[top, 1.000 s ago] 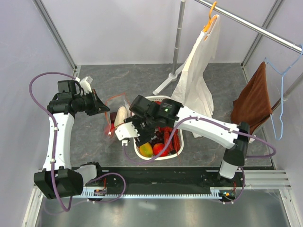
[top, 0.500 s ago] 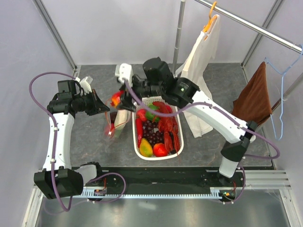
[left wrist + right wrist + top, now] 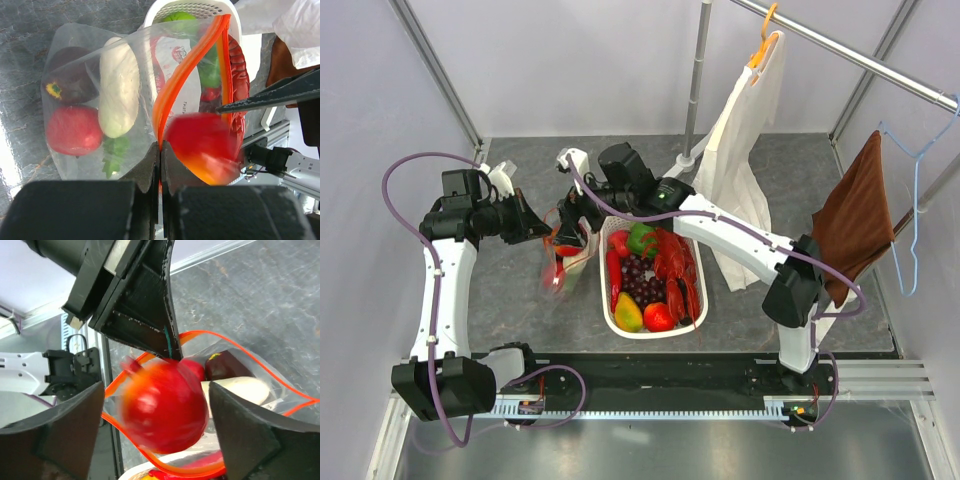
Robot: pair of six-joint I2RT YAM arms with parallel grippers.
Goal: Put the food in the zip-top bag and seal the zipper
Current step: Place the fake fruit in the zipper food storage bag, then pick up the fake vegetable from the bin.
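My grey mottled bench [image 3: 505,300]
On it, mid-bench, sits a white slotted basket [image 3: 655,334]; the clear zip-top bag [image 3: 563,262] rests just left, and a rack's white foot [image 3: 665,180] stands farther back.

red-printed label [image 3: 173,51] on zip-top bag [image 3: 75,37], wording unreadable

blurred red fruit [image 3: 165,407] at open bag [image 3: 145,55] mouth
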